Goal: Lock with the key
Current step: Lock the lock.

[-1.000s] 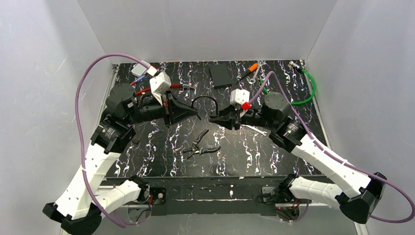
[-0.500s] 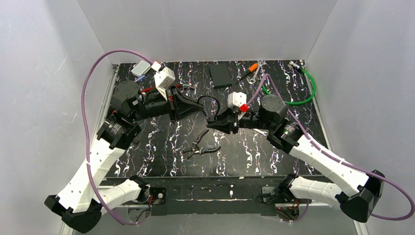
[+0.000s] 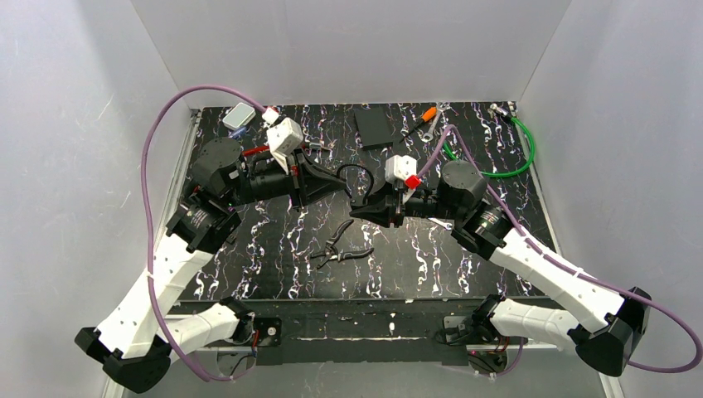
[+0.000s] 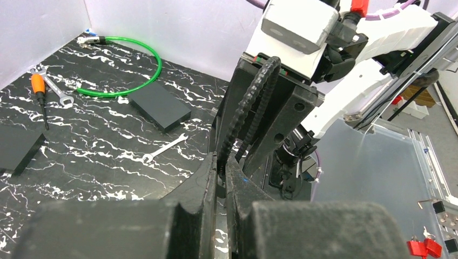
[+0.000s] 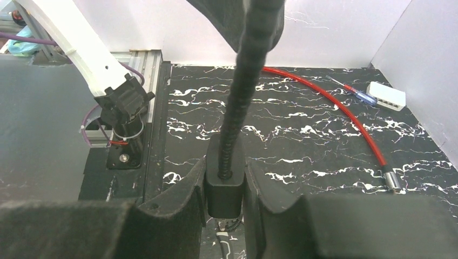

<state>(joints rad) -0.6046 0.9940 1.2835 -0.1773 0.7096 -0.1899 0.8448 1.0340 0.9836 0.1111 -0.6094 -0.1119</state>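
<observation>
A black cable lock hangs between my two grippers above the middle of the table. My right gripper (image 5: 224, 174) is shut on its boxy black lock body (image 5: 224, 189). The ribbed black cable (image 5: 244, 81) rises from that body and loops over (image 3: 348, 168) to my left gripper (image 4: 220, 162), which is shut on the cable's (image 4: 254, 91) other end. In the top view the left gripper (image 3: 341, 184) and right gripper (image 3: 358, 207) nearly touch. The pliers on the table show under the lock body.
Pliers (image 3: 338, 247) lie in front of the grippers and a wrench (image 3: 431, 219) lies under the right arm. At the back are a black block (image 3: 375, 128), an orange screwdriver (image 3: 428, 116), a green cable (image 3: 518, 149), a red cable (image 5: 335, 108) and a white box (image 3: 239, 116).
The left gripper has moved right and back, closer to the right gripper, which shifted slightly left. The cable loop between them has become smaller. Both grips are unchanged.
</observation>
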